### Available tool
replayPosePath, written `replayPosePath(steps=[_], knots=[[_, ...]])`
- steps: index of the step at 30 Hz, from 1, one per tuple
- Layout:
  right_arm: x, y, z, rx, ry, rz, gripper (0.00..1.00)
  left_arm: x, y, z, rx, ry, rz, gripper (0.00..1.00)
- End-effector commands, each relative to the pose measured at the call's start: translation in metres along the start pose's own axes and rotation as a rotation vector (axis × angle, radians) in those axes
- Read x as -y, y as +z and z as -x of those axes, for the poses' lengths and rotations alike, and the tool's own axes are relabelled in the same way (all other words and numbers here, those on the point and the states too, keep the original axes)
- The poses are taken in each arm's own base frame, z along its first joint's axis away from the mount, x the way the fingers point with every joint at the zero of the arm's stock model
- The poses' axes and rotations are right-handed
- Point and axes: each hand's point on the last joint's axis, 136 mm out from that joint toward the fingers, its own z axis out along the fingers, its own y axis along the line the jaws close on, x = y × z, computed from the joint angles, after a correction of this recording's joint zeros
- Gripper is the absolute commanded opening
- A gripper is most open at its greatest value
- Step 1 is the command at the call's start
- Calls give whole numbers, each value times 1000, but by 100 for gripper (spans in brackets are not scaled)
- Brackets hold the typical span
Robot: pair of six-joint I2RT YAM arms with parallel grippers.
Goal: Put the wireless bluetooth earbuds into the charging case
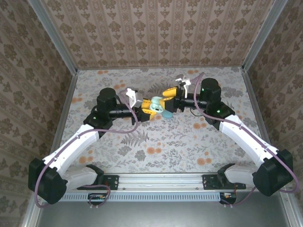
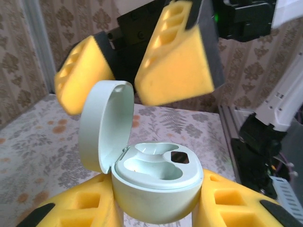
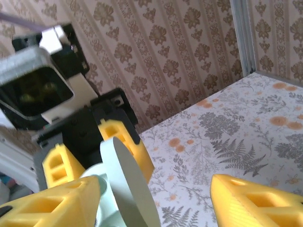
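The light teal charging case (image 2: 158, 191) is held above the table, gripped at its base between the yellow fingers (image 2: 236, 208) of my left gripper (image 2: 156, 201). Its lid (image 2: 102, 127) stands open on the left, and both wells (image 2: 151, 165) look empty. My right gripper (image 2: 118, 92) hangs open just above, one finger on each side of the lid top. In the right wrist view the lid (image 3: 128, 184) stands edge-on near the left finger of my right gripper (image 3: 156, 201). From above, the case (image 1: 167, 112) sits between both grippers at mid-table. The earbuds are out of view.
The floral table (image 1: 156, 142) is walled by patterned panels at the back and sides (image 1: 156, 33). A metal rail (image 1: 161, 179) runs along the near edge between the arm bases. The right arm's white link (image 2: 284, 99) stands close on the right.
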Motion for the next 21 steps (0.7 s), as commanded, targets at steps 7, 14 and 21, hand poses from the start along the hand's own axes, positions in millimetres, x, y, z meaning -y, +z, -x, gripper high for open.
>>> replayPosePath(steps=[7,14,21], knots=[[12,-16,17,1,418,-111,66,-26,-9,17,139,85,243,26],[114,-96,-47,-19,731,-675,58,-32,-8,16,163,66,268,26],[171,-176,-147,-218,924,-1035,45,-30,-5,19,188,35,244,26]])
